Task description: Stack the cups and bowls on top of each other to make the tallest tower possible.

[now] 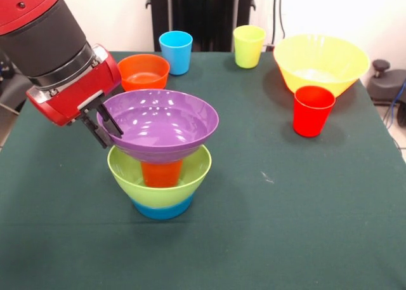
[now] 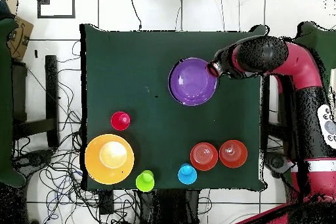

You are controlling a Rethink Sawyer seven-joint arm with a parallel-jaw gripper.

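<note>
The tower stands at the left middle of the table: a small blue bowl (image 1: 162,208) lowest, a lime green bowl (image 1: 158,176) on it, an orange cup (image 1: 161,173) inside that, and the wide purple bowl (image 1: 158,124) (image 2: 193,81) on top. My gripper (image 1: 103,126) (image 2: 213,69) is at the purple bowl's left rim, one finger inside and one outside, shut on the rim. Loose on the table are a light blue cup (image 1: 176,51), a yellow-green cup (image 1: 248,46), a red cup (image 1: 313,110), an orange bowl (image 1: 143,71) and the large yellow bowl (image 1: 321,61).
In the overhead view two orange bowls (image 2: 204,156) (image 2: 233,154) sit side by side near the robot's edge of the table; the arm hides one of them in the front view. The green cloth table (image 1: 285,226) lies under everything.
</note>
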